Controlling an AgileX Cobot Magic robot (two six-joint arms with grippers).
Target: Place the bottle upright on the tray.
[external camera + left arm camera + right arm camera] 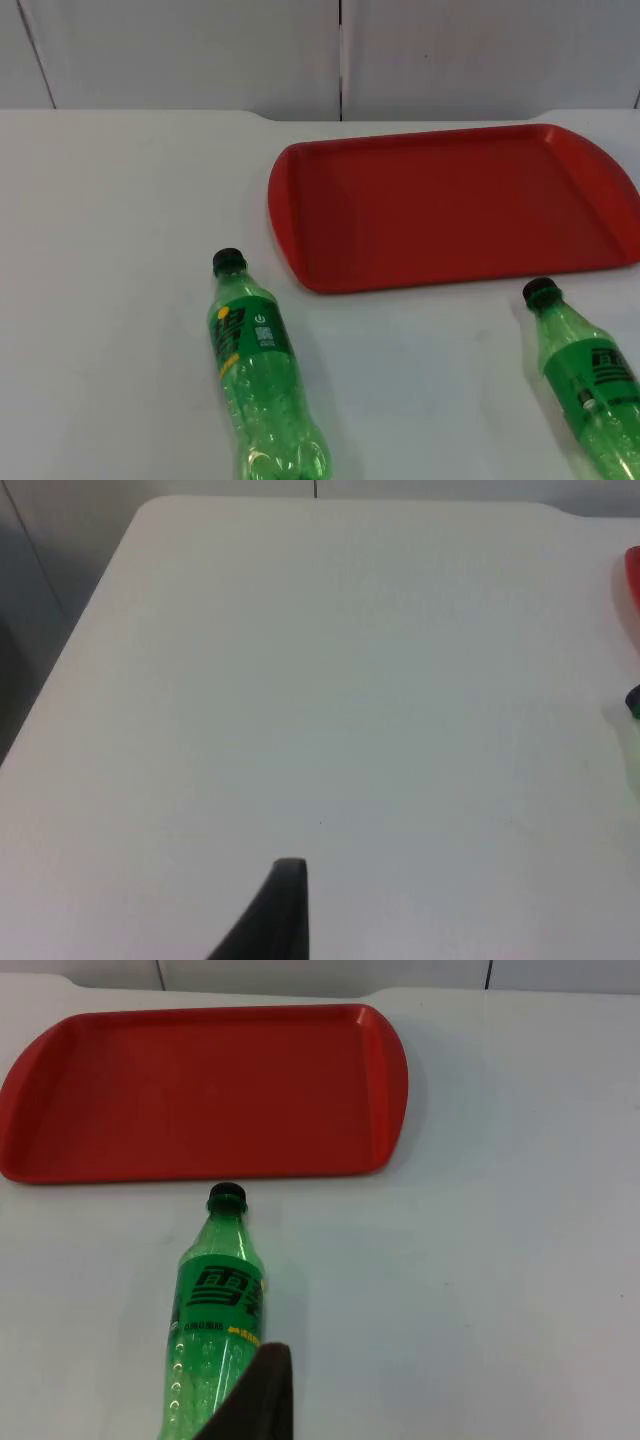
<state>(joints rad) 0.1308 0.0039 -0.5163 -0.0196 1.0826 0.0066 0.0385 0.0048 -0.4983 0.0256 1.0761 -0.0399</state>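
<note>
Bottles: two green ones lying flat on the table (120,250), left bottle (255,370), right bottle (590,385), caps pointing toward the tray.
Labels: writing too small for reading.
Tray (450,205): sitting bare beyond both bottles.
Right gripper (255,1400): hovering above right bottle; spread unclear.
Left gripper (275,915): hanging over bare table; spread unclear.

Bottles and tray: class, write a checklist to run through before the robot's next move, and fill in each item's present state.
1. Red tray bare, room to stand a bottle: ok.
2. Left bottle upright: not ok, lying on the table.
3. Right bottle upright: not ok, lying, cap towards the tray.
4. Both caps on: ok.
5. Right claw's fingertip over the right bottle: ok.
6. Claws open: cannot tell.
</note>
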